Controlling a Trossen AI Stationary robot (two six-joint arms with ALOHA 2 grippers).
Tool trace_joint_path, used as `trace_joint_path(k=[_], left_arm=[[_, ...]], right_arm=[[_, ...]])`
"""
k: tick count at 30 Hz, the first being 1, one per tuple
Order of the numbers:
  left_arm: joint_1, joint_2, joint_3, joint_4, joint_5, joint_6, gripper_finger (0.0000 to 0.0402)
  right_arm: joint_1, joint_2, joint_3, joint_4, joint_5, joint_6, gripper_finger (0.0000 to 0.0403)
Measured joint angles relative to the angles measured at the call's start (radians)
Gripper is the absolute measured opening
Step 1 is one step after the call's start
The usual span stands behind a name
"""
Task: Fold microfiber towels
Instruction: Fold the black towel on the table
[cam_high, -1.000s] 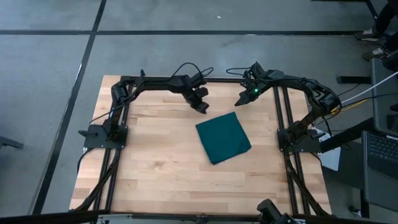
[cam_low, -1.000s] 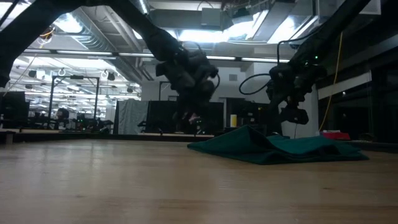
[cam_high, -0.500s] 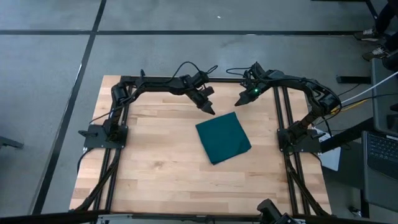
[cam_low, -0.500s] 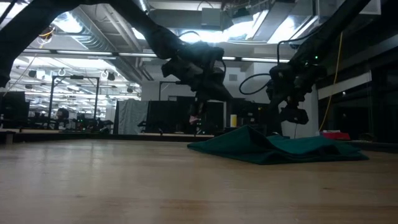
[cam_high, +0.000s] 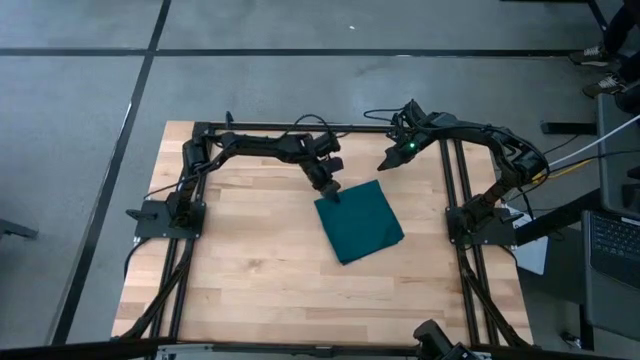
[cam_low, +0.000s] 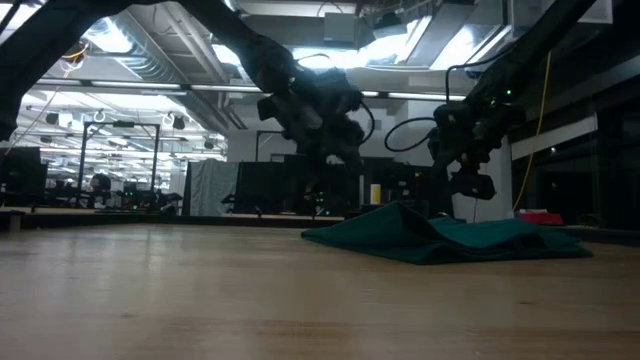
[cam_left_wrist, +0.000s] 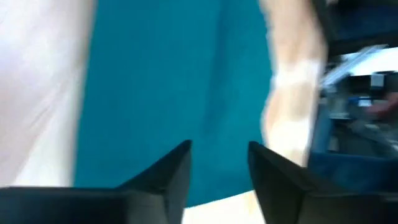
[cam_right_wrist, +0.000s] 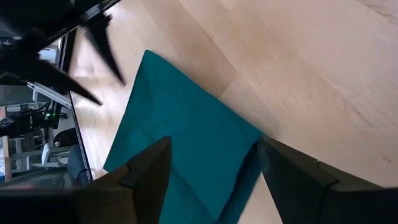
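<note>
We have the teal towel (cam_high: 359, 221) lying folded near the middle of the counter (cam_high: 250, 270), slightly toward the far-right side, rotated so one corner points at the far edge. From above it reads as a compact square-ish shape, much smaller than a spread cloth would be. The low view shows layers stacked with a raised ridge at the fold, so we judge at least one fold is done, probably two.

Our left gripper (cam_high: 331, 192) sits right over the towel's far-left corner, fingers pointing down. In the left wrist view the fingers (cam_left_wrist: 166, 180) are spread with a clear gap, teal cloth beneath them, nothing pinched yet. Looks like we are lining up on that corner for either another fold or a tidy-up; we can't tell which.

Our right gripper (cam_high: 386, 160) hovers off the cloth near the far edge of the counter, just beyond the towel's far-right edge. Its fingers (cam_right_wrist: 146, 174) are spread wide, holding nothing.

Remaining, as we judge it: final fold or flattening of the ridge, then release.

No brand, label or readable writing in any view. No white tag showing on the visible faces of the towel.
</note>
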Motion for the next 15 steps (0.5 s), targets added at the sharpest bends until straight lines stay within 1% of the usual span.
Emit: trace_joint_path(k=[4, 7, 10, 13, 15], left_arm=[[-0.011, 0.000, 0.000, -0.080, -0.087, 0.024, 0.0208], [-0.012, 0.000, 0.000, -0.123, -0.153, 0.046, 0.0236], [-0.010, 0.000, 0.000, -0.149, -0.214, 0.091, 0.0245], [-0.003, 0.000, 0.001, -0.210, -0.305, 0.149, 0.0244], [0.006, 0.000, 0.001, -0.248, -0.337, 0.177, 0.0242]], right_arm=[[0.000, 0.000, 0.000, -0.002, -0.004, 0.000, 0.0245], [0.000, 0.000, 0.000, -0.007, -0.004, 0.002, 0.0242], [0.000, 0.000, 0.000, -0.021, -0.005, 0.005, 0.0235], [0.001, 0.000, 0.000, -0.030, -0.009, 0.007, 0.0228], [0.001, 0.000, 0.000, -0.031, -0.022, 0.007, 0.0226]])
